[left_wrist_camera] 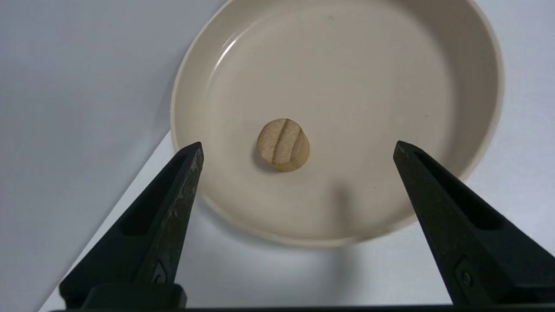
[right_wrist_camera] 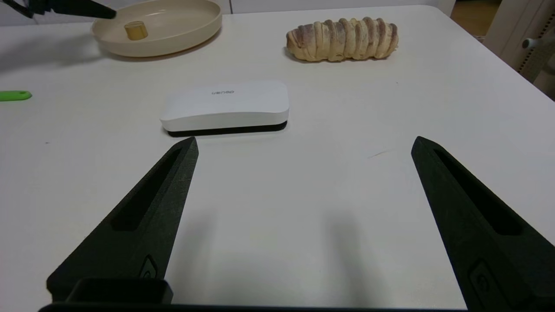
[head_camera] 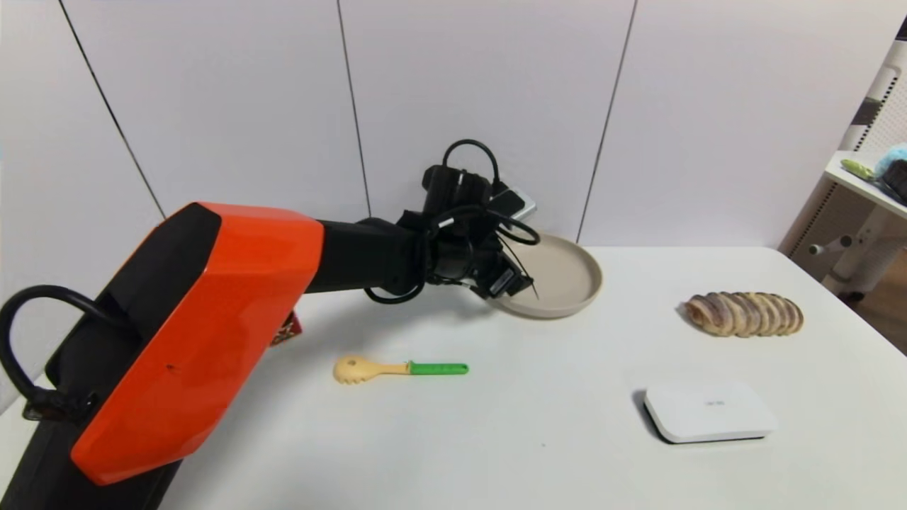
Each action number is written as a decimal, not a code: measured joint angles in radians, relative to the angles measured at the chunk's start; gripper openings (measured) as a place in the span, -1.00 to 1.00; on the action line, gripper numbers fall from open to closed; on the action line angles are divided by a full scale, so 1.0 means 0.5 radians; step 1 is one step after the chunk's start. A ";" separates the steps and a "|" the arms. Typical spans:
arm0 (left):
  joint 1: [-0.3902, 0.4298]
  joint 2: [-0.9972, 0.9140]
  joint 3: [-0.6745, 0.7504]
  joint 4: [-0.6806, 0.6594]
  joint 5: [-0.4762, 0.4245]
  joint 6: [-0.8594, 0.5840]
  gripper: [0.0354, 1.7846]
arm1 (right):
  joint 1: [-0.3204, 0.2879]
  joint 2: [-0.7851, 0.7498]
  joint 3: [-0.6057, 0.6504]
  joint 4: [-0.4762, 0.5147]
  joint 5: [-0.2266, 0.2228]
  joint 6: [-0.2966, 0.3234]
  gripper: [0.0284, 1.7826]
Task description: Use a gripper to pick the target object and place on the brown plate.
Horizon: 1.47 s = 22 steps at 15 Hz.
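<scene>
The small tan grooved chunk (left_wrist_camera: 283, 144) lies inside the brown plate (left_wrist_camera: 477, 56), near its middle; it also shows in the right wrist view (right_wrist_camera: 135, 30). The plate (head_camera: 577, 280) stands at the table's back centre, its left part hidden by my left gripper (head_camera: 506, 283). My left gripper (left_wrist_camera: 297, 147) is open and empty, held above the plate's near rim, apart from the chunk. My right gripper (right_wrist_camera: 303, 145) is open and empty, low over bare table near the front, out of the head view.
A yellow spoon with green handle (head_camera: 400, 369) lies front left of the plate. A striped bread loaf (head_camera: 744, 314) lies at the right. A white flat box (head_camera: 708, 411) sits front right. The wall stands just behind the plate.
</scene>
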 joint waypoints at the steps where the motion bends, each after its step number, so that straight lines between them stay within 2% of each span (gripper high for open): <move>1: 0.006 -0.091 0.044 0.084 0.001 0.007 0.79 | 0.000 0.000 0.000 0.000 0.001 0.000 0.90; 4: 0.064 -0.515 0.312 0.363 0.004 0.014 0.83 | 0.000 0.000 0.000 0.000 0.000 0.000 0.90; 7: 0.189 -1.072 0.764 0.543 0.008 0.003 0.85 | 0.000 0.001 0.000 -0.001 0.001 0.000 0.90; 15: 0.546 -2.760 2.192 0.570 0.039 -0.215 0.88 | 0.000 0.000 0.000 0.000 0.001 -0.001 0.90; 17: 0.687 -3.141 2.434 0.545 0.051 -0.249 0.89 | 0.000 0.000 0.000 0.000 0.001 0.000 0.90; 18: 0.814 -3.323 2.550 0.536 0.055 -0.264 0.89 | 0.000 0.000 0.000 0.000 0.001 -0.001 0.90; 20: 1.057 -3.597 2.738 0.480 0.056 -0.277 0.89 | 0.000 0.000 0.000 0.000 0.002 0.000 0.90; 22: 1.204 -3.797 2.903 0.347 0.056 -0.268 0.89 | 0.000 0.000 0.000 0.000 0.002 0.000 0.90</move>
